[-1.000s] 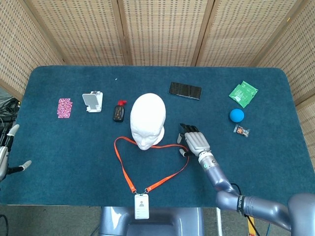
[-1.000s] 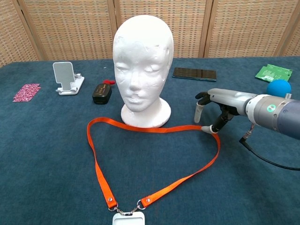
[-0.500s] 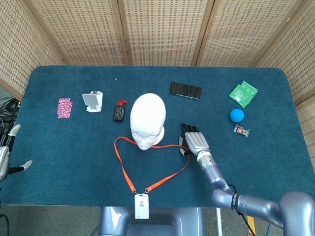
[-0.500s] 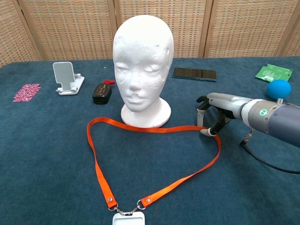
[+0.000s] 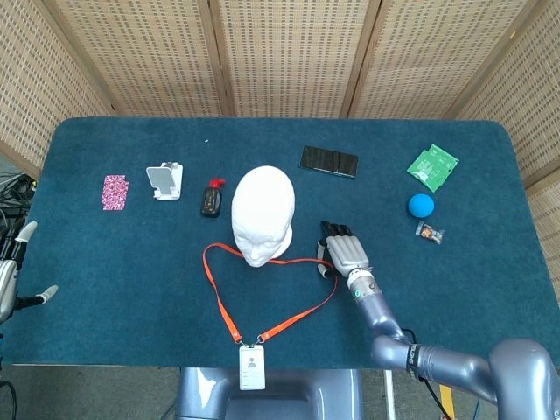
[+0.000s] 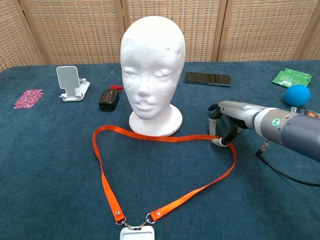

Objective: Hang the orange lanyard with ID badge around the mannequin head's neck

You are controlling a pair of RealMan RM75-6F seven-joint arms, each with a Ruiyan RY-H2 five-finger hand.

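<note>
The white mannequin head stands upright mid-table, also in the chest view. The orange lanyard lies flat in a loop in front of its base, strap spread wide, with the ID badge at the near table edge. My right hand is at the loop's right bend, fingers curved down, thumb tip touching the strap; the strap is not lifted. My left hand hangs off the table's left edge, fingers apart, holding nothing.
Behind the head lie a black phone, a white phone stand and a small black and red object. A pink card is far left. A blue ball, green packet and small wrapper sit right.
My right hand has lowered slightly and shifted a little towards the strap's bend. The lanyard, head and left hand have not moved.
</note>
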